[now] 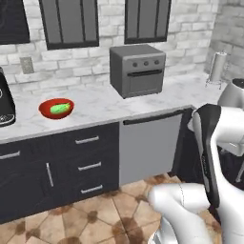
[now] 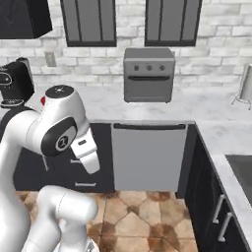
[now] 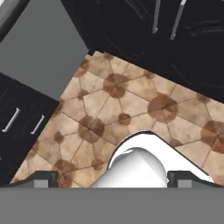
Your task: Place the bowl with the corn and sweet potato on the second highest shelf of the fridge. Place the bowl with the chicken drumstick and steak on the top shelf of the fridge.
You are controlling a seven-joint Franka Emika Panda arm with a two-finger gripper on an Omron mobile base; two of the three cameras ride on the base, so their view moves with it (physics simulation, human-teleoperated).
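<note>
Sitting on the worktop left of the oven, the bowl with corn looks rigid, light, glossy and probably slippery; pinch its rim. Jaws spread wide, empty, aimed at the floor.

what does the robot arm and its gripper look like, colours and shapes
The arm is glossy white with rounded, tube-like links and bulbous joints. One joint has a dark grey round cap with a small emblem, and another a white flat cap on top. In the left base view a black band runs along one link. The gripper shows two small dark grey, blocky finger tips. No cables are visible.
</note>
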